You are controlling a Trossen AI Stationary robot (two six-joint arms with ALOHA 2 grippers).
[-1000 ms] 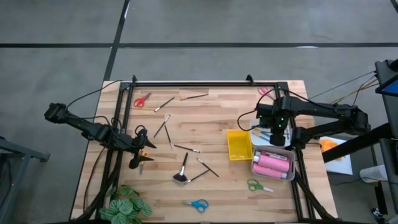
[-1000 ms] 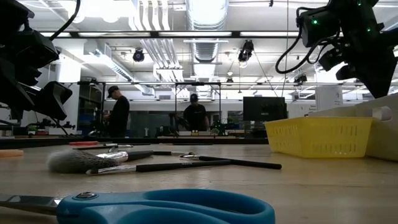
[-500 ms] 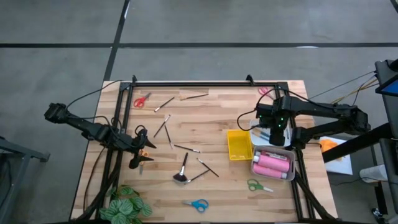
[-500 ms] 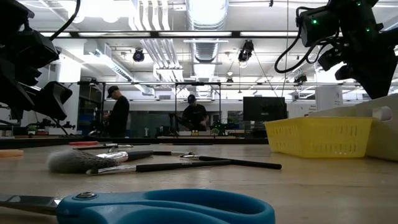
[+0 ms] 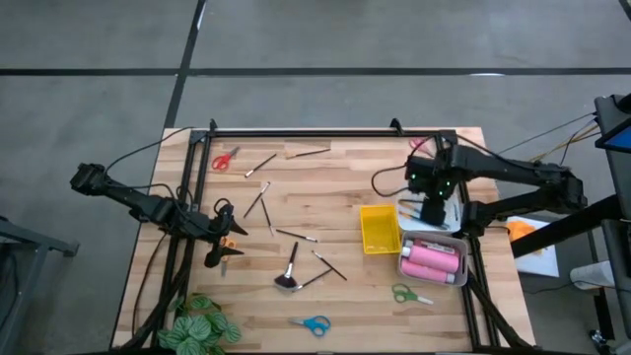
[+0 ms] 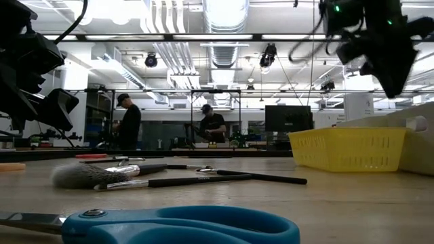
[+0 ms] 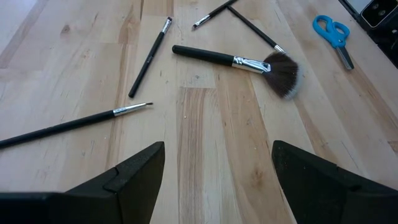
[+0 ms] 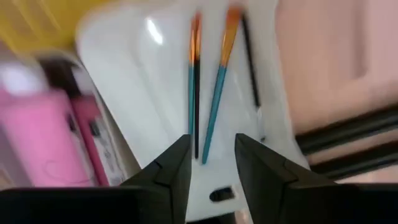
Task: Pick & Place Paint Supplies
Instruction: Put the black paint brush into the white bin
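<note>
The right gripper point(image 5: 434, 209) hangs over the white tray point(image 8: 137, 81), its two fingers a little apart with nothing between them; directly beneath them lie three thin brushes point(image 8: 214, 93), side by side on the tray floor. Just beside this tray sit the pink paint bottles point(image 5: 432, 260), and on its other side the yellow tray point(image 5: 380, 229). I judge that the step in hand is a release: a brush is put down and this arm is free for the next one. The left gripper point(image 7: 217, 180) waits low over the table with its fingers wide apart and empty; in front of it lie the fluffy black brush point(image 7: 249, 62) and several thin brushes, and farther off the blue scissors point(image 7: 333, 34). The next move probably needs one claw to go above a loose brush, come down across its handle and close on it.
</note>
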